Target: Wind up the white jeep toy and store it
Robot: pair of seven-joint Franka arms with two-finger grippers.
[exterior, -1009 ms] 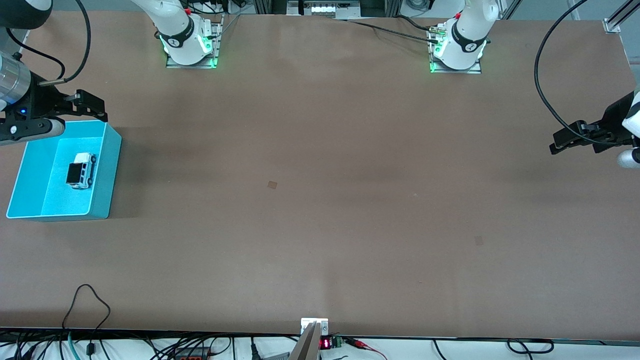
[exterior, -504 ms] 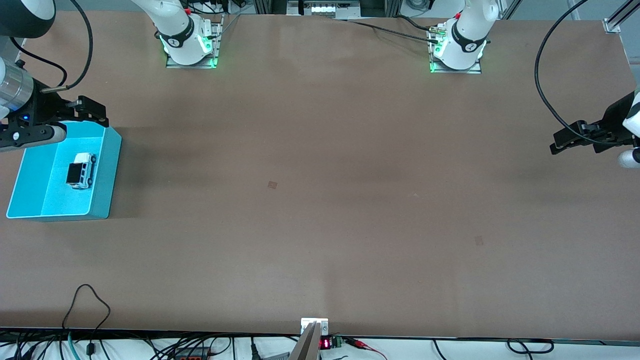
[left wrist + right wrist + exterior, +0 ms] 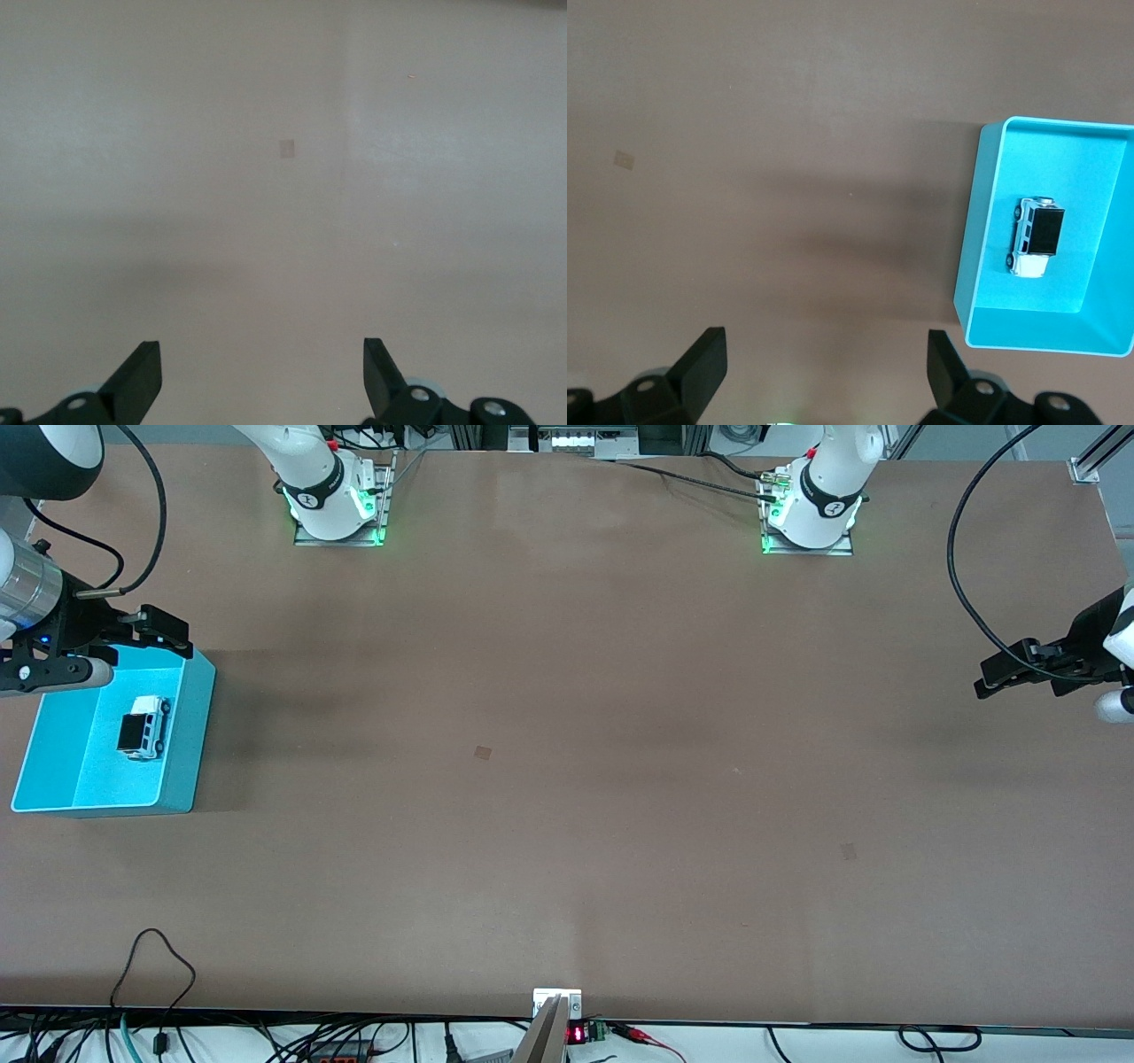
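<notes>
While the white jeep toy [image 3: 143, 728] is seen lying upright in the blue bin [image 3: 190, 726], the right hand [image 3: 164, 631] is held released above bare desk beside the bin, and the left hand [image 3: 1010, 671] is kept released over bare desk [image 3: 567, 779]

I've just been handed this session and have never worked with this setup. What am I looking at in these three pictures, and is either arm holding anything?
These are two robot arms bolted along one edge of a brown table. The big picture comes from a high camera facing them. The other two come from cameras on the arms' wrists, each looking down past its own two black fingers.

A blue bin sits at the right arm's end of the table, and the white jeep toy lies inside it, roof up. The right wrist view shows the same toy in the bin.

The right tool hangs over bare table beside the bin, open and empty. The left tool waits over bare table at the left arm's end, also open and empty.
</notes>
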